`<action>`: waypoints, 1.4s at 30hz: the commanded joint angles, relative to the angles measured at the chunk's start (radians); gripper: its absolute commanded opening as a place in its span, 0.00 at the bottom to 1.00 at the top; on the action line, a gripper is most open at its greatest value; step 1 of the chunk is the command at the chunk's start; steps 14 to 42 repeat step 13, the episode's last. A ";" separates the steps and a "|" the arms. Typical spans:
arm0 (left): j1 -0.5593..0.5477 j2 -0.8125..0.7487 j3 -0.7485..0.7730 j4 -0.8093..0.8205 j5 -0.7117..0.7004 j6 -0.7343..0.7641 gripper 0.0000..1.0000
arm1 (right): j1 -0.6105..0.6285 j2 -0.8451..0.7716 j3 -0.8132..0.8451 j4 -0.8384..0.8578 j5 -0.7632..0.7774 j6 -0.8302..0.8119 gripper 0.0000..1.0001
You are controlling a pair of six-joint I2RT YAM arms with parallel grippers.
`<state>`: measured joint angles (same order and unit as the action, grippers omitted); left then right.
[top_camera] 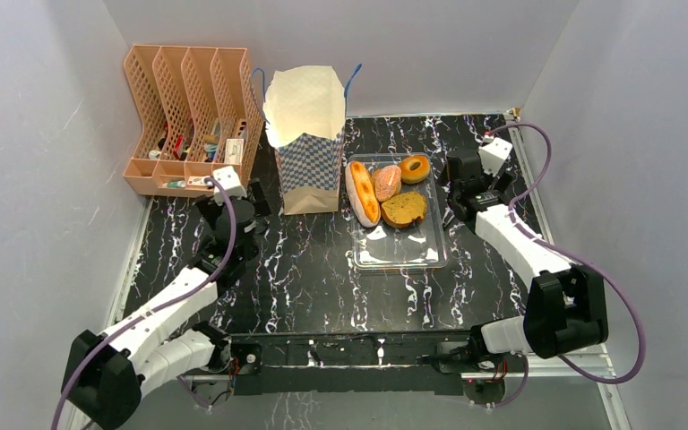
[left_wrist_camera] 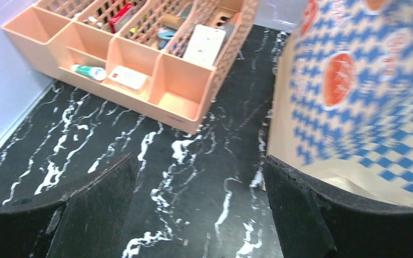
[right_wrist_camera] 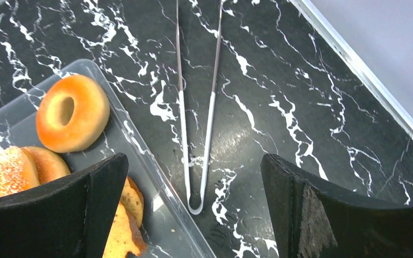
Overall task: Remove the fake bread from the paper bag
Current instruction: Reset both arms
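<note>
The paper bag (top_camera: 309,143) stands upright and open at the back; its checkered side (left_wrist_camera: 355,97) fills the right of the left wrist view. The fake bread lies in a clear tray (top_camera: 399,255): a long loaf (top_camera: 362,192), a sugared bun (top_camera: 386,182), a glazed ring (top_camera: 414,168) and a brown slice (top_camera: 403,209). My left gripper (left_wrist_camera: 199,215) is open and empty over the table, just left of the bag. My right gripper (right_wrist_camera: 193,215) is open and empty beside the tray's right rim (right_wrist_camera: 156,177), near the glazed ring (right_wrist_camera: 72,113) and the slice (right_wrist_camera: 123,226).
Thin metal tongs (right_wrist_camera: 196,134) lie on the table under my right gripper, right of the tray. A peach mesh organizer (top_camera: 193,116) with small items stands at the back left, ahead of my left gripper (top_camera: 237,199). White walls enclose the table.
</note>
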<state>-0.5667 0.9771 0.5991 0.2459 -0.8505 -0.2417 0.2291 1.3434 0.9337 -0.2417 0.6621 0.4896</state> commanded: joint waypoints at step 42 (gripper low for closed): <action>0.105 -0.070 -0.146 0.140 0.087 0.069 0.84 | 0.005 -0.104 -0.022 -0.035 0.079 0.105 0.96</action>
